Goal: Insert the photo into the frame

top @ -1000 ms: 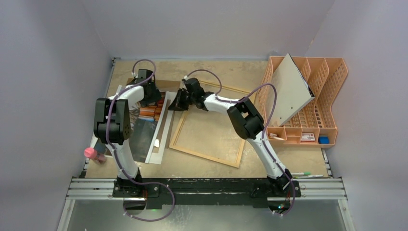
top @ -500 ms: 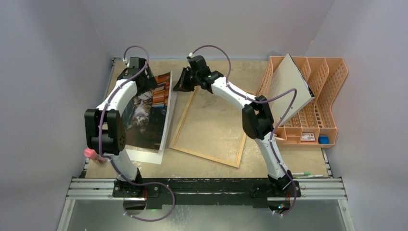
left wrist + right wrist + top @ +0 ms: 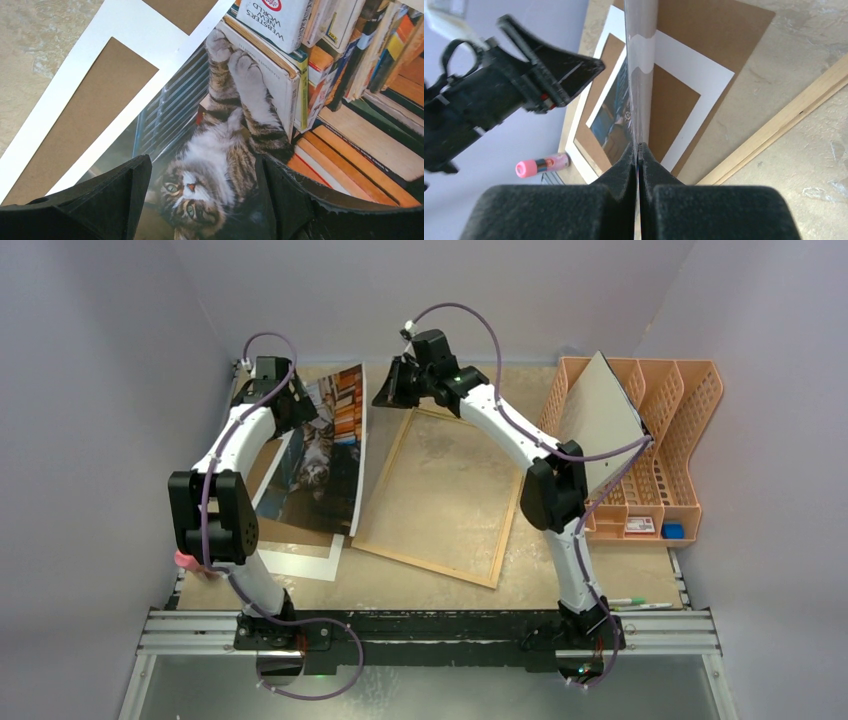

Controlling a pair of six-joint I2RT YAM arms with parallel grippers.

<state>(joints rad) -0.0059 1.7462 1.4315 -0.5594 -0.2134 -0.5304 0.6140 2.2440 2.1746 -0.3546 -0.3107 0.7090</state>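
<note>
The photo, a tabby cat among stacked books, stands tilted at the left. Its far edge is raised and its near edge rests on the brown backing board. My right gripper is shut on the photo's far right edge; its wrist view shows the print edge-on between the closed jaws. My left gripper is open near the far left edge, and the cat print shows between its spread fingers. The light-wood frame lies flat at the middle, and one rail shows in the right wrist view.
A white cut-out mat lies under the photo on the brown board, also in the left wrist view. A pink glue stick lies at the left edge. An orange file rack holds a grey-white board. Pens lie front right.
Both grippers rose and moved toward the back wall. The photo went from lying flat on the mat to standing tilted, its far edge lifted by the right gripper.
</note>
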